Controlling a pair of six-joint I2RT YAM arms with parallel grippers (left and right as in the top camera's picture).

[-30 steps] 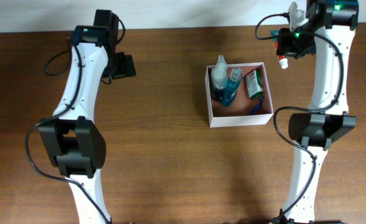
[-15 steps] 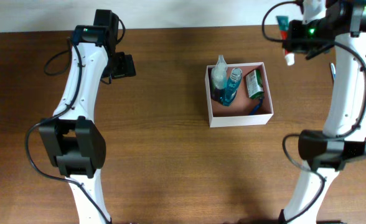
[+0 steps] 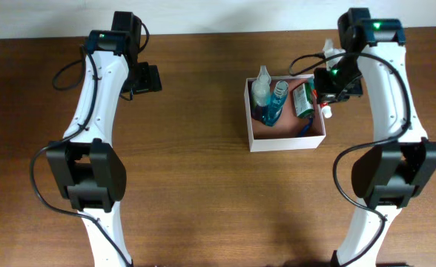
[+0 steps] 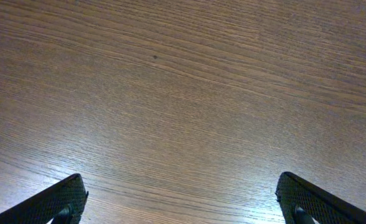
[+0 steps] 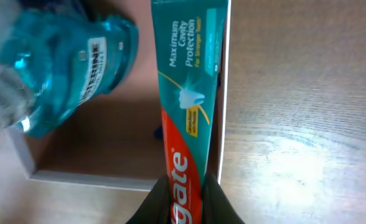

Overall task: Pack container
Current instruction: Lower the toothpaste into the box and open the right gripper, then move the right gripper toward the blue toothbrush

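1. The container [image 3: 286, 142] sits on the brown wooden tabletop [image 3: 196, 170], right of centre and nearer the right arm than the left.
2. Its left half is crowded. A clear spray bottle [image 3: 260, 87] and a blue mouthwash bottle [image 3: 276, 105] lie there, touching each other.
3. A green packet [image 3: 302, 99] lies along the right side. A small blue item [image 3: 305, 127] near the front right corner is too small to identify.
4. The right gripper [image 3: 326, 95] hangs over the container's right wall, clenched on a toothpaste tube [image 5: 186, 106].
5. From overhead the tube is mostly hidden by the arm. Bits of its red and teal body show, and its white cap [image 3: 327, 113], just outside the wall.
6. The right wrist view shows the tube's teal and red print. It runs along the white wall's inner edge with the mouthwash bottle to its left. Whether tube and wall touch cannot be told.
7. Only the overhead view shows the green packet and the spray bottle's nozzle.
8. The left gripper [image 3: 148, 78] is well apart at the far left, jaws spread wide and holding nothing.
9. The left wrist view shows bare wood grain between its fingertips [image 4: 58, 199].
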